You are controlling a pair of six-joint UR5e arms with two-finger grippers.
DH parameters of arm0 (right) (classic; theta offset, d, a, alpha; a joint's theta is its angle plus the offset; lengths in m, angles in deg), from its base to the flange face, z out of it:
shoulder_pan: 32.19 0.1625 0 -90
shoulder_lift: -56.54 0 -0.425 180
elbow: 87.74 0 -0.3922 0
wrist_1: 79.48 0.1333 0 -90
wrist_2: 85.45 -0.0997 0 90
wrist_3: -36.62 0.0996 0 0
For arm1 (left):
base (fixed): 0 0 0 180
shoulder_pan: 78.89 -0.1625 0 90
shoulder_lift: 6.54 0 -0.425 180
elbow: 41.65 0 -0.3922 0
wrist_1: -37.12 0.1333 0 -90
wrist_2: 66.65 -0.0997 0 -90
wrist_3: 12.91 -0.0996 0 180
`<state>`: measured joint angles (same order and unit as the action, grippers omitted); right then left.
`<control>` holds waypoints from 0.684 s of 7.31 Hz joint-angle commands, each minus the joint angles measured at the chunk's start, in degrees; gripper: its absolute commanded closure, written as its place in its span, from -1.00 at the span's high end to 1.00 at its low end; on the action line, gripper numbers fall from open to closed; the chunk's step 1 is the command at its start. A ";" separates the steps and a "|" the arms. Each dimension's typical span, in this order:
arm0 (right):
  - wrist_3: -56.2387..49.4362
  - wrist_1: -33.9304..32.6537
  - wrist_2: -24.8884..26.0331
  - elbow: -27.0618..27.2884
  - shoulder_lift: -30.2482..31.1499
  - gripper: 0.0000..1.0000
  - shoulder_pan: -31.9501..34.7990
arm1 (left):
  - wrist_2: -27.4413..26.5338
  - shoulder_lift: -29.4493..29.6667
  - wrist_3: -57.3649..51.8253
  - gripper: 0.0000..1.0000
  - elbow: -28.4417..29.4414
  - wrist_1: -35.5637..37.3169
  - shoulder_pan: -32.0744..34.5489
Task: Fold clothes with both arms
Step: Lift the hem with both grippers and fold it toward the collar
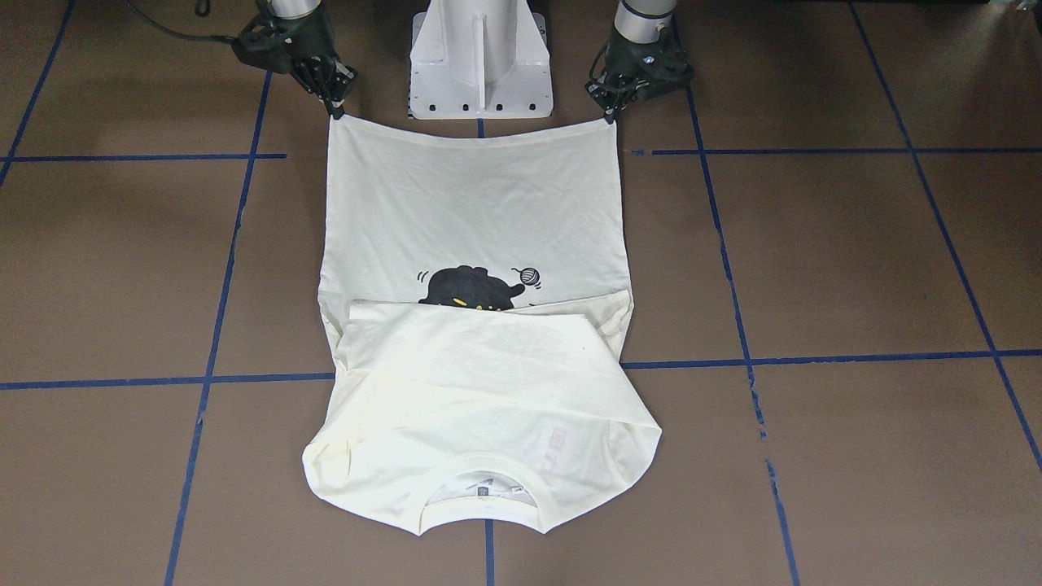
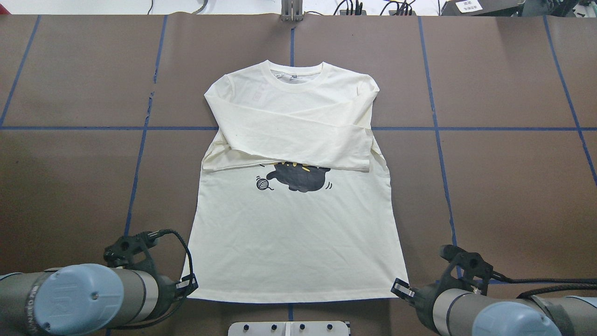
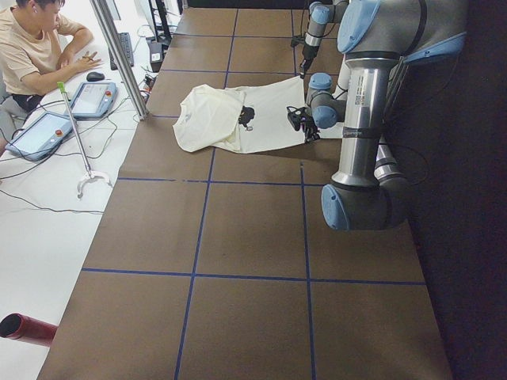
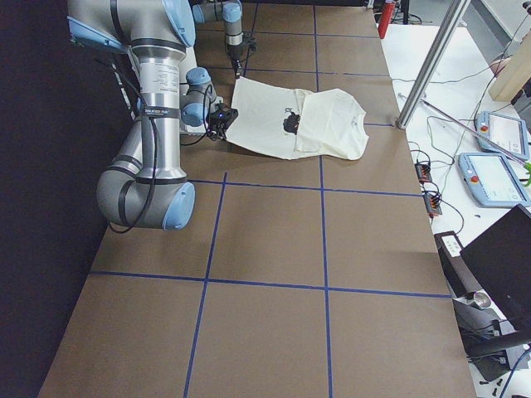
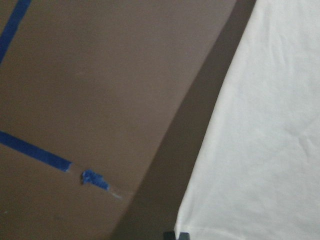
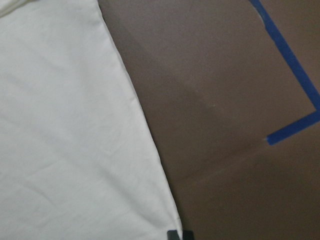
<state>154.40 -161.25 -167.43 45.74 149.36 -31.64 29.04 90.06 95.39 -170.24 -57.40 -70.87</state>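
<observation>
The shirt (image 2: 298, 252) lies flat and print up in the middle of the counter (image 2: 503, 186), with its collar (image 2: 293, 79) at the far side and both sleeves (image 2: 298, 140) crossed over the chest. The sleeve step looks done, and the hem-to-collar fold is in hand. The left claw (image 2: 189, 283) is pinched narrow on the near left hem corner, and the right claw (image 2: 400, 288) likewise holds the near right corner. The hem sags slightly between them, so the corners seem just lifted. The next move likely calls for both arms to raise the hem together, carry it evenly toward the collar, and lay it over the sleeves.
</observation>
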 commanded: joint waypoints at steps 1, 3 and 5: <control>0.00 0.02 0.15 3.35 2.46 -1.00 -1.52 | 6.31 -0.63 0.33 -1.00 -3.85 0.04 -0.37; -1.65 -0.06 -0.11 1.27 -3.04 -1.00 6.52 | 3.29 6.10 -1.59 -1.00 1.81 -0.14 6.43; -14.00 0.02 -2.46 -10.02 -13.23 -1.00 17.67 | 3.80 12.62 -11.76 -1.00 9.81 -0.39 16.12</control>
<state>147.42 -161.25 -168.10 42.51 142.13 -21.08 32.81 98.97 88.75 -165.49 -57.48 -60.32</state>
